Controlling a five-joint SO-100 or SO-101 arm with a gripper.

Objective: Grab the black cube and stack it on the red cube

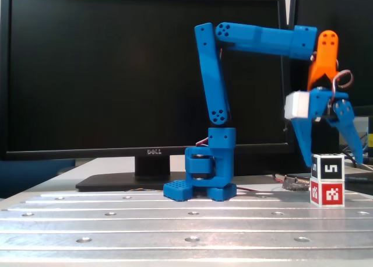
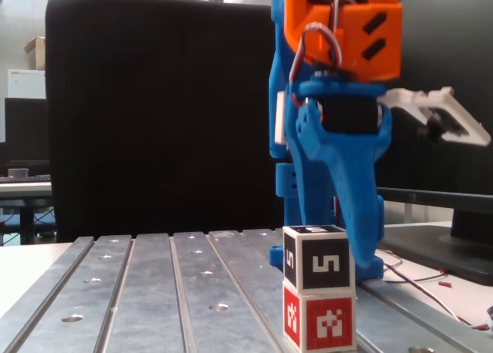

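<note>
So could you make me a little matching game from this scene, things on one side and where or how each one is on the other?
Things:
1. black cube
2. red cube
3. tool
4. monitor

Places or states:
A. at the bottom of the stack, on the metal table
B. open, around the stack's top
C. on top of the other cube
D. behind the arm, screen dark

Pairs: 1-C, 2-A, 3-B, 4-D

The grooved metal table (image 1: 116,220) bears the red cube (image 1: 327,193).
</note>
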